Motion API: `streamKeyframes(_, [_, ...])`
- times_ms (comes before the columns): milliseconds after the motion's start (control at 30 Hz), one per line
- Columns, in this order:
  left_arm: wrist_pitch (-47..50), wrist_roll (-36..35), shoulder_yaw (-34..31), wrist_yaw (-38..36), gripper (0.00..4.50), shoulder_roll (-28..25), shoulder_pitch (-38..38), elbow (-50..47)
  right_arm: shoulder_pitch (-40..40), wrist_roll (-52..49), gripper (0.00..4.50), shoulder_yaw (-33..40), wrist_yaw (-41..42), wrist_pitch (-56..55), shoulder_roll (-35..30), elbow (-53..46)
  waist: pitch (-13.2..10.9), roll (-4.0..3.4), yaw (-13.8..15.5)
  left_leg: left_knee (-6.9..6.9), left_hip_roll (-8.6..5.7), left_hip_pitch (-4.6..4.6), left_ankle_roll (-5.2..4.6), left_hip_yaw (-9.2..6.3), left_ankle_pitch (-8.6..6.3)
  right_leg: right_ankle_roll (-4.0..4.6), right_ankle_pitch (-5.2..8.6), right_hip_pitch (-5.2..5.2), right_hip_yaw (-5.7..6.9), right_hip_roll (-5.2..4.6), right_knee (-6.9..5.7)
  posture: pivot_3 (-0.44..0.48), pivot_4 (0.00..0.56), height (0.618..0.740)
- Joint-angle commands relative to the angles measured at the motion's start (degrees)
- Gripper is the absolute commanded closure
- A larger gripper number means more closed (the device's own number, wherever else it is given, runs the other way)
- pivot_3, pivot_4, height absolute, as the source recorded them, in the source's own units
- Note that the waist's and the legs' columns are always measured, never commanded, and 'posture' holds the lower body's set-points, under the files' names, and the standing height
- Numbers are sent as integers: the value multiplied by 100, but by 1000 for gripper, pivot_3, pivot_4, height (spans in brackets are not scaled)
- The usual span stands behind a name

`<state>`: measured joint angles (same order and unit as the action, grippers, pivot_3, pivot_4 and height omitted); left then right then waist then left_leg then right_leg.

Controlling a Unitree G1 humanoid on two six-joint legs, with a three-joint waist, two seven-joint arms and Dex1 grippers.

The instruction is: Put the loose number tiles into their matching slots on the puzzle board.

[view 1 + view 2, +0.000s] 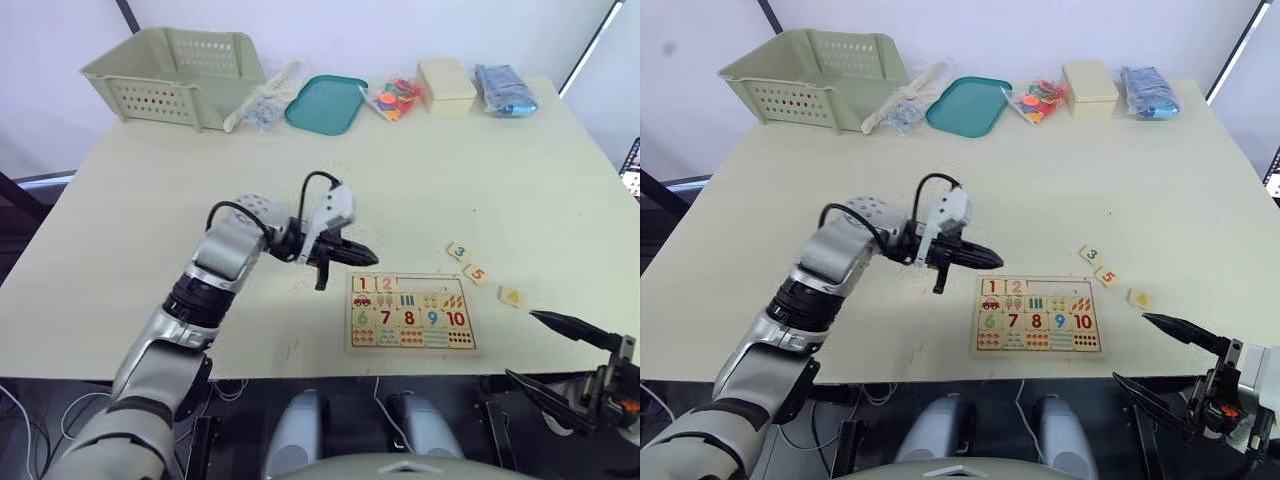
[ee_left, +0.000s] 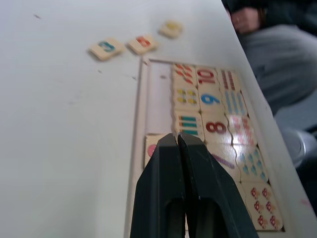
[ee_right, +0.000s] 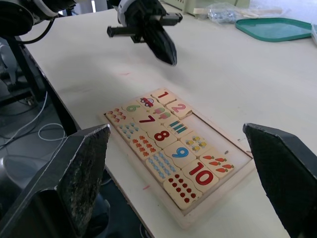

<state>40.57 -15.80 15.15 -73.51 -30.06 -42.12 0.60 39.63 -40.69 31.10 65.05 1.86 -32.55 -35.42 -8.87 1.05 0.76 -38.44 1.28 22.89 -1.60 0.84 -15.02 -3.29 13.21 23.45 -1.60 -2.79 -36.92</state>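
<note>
Loose number tiles (image 1: 483, 274) lie beside the puzzle board (image 1: 411, 312), near the right hand (image 1: 560, 352).

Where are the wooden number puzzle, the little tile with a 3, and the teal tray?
puzzle board (image 1: 412, 312), left eye view, middle of its face.
tile 3 (image 1: 458, 252), left eye view, its printed top.
teal tray (image 1: 345, 91), left eye view, its right rim.

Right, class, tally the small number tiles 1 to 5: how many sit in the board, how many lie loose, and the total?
Seated in the puzzle board: 2, tile 1 and tile 2.
Loose on the table: 3, tile 3, tile 5 and a yellow-digit tile.
Total: 5.
</note>
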Motion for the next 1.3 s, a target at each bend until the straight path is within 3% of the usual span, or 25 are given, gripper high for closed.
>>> streamKeyframes(33, [120,-404,-691,370,4391,-106,423,-437,-139,-59,0,-56,-171,78,-47,-72,1,-1,-19,0,1,0,0,0,0,0,0,0,0,0,0,0,150,740])
streamKeyframes(233, [-393,-854,-1621,1063,4391,104,1421,-848,-422,-146,0,-182,-549,371,-69,-84,1,-1,12,0,3,-4,0,-10,0,0,-1,0,-1,-3,-4,0,150,740])
streamKeyframes(400, [-720,-1019,-2019,1158,4391,-90,2024,-930,-502,-103,0,-219,-632,509,-117,-8,2,-1,13,0,0,-3,0,-7,0,0,-1,-2,3,-5,-4,0,150,740])
streamKeyframes(733, [-1413,-1443,-3061,1379,4391,-296,3711,-1244,-362,-317,0,513,-122,443,-260,914,3,1,16,3,5,-9,0,-6,0,19,10,-3,-1,-7,-2,0,150,740])
streamKeyframes(833, [-1522,-1574,-3267,1254,3684,-423,4012,-1110,-456,-275,0,641,23,392,-310,1298,4,3,16,3,4,-8,0,0,0,21,11,-4,4,-9,-2,0,150,740])
streamKeyframes(933, [-1555,-1631,-3305,1274,2478,-451,4329,-1196,-469,-340,0,866,366,356,-423,1871,5,1,7,4,4,-9,0,4,0,22,12,-3,3,-9,-2,0,150,740])
streamKeyframes(1033, [-1796,-1539,-3252,1316,882,-443,4557,-1235,-574,-254,0,1012,616,255,-544,2445,5,2,5,5,4,-10,-2,10,-2,22,11,-3,-3,-10,2,0,150,740])
streamKeyframes(1100, [-1901,-1530,-3255,1314,144,-460,4611,-1173,-634,-211,0,1105,652,236,-601,2652,6,3,6,5,4,-11,-2,10,-2,22,11,-3,-2,-9,2,0,150,740])
streamKeyframes(1300, [-2073,-1475,-3070,1496,60,-343,4675,-1199,-725,-148,0,1310,863,174,-749,3143,7,0,8,6,3,-11,-3,13,-3,22,12,-4,-4,-10,3,0,150,740])
